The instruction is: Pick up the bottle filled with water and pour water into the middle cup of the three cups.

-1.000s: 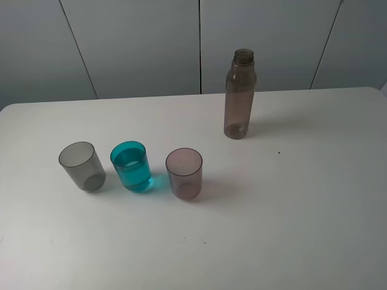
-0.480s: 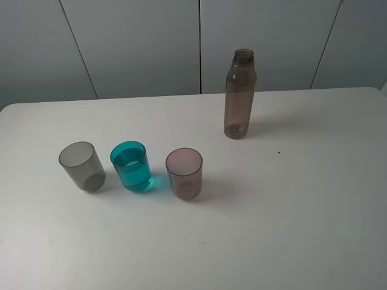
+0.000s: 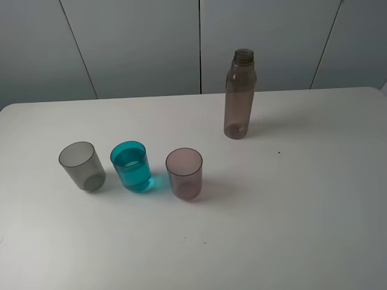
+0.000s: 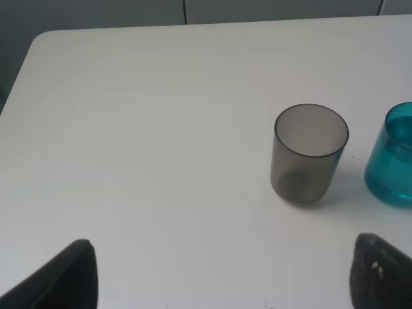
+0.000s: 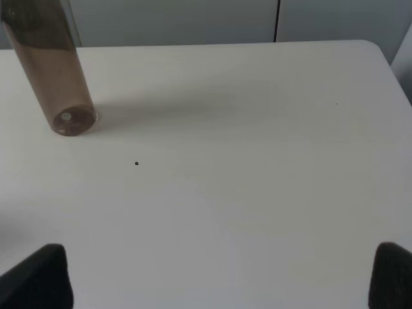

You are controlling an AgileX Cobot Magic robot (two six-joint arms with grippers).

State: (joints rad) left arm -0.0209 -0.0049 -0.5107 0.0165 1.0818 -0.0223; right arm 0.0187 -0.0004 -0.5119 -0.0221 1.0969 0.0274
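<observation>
Both grippers gape, left (image 4: 219, 273) and right (image 5: 222, 273), holding nothing; uncapped bottle (image 3: 239, 94) near desk's (image 3: 314, 205) far edge; a bump topples it.

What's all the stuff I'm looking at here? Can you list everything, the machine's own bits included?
Bottle: one, smoky brown-grey, no cap, upright at the back of the table, right of the cups.
Grey cup: one, smoky grey, left end of the row, looks empty.
Middle cup: one, teal-blue, between the other two, with water in it.
Mauve cup: one, pinkish-mauve, right end of the row, looks empty.
Table: one, white, under everything.
Speck: one, dark, on the table right of the bottle.
Wall panels: grey, behind the table.
Left tool: black fingertips spread wide, holding nothing, near the grey cup.
Right tool: black fingertips spread wide, holding nothing, near the bottle.
</observation>
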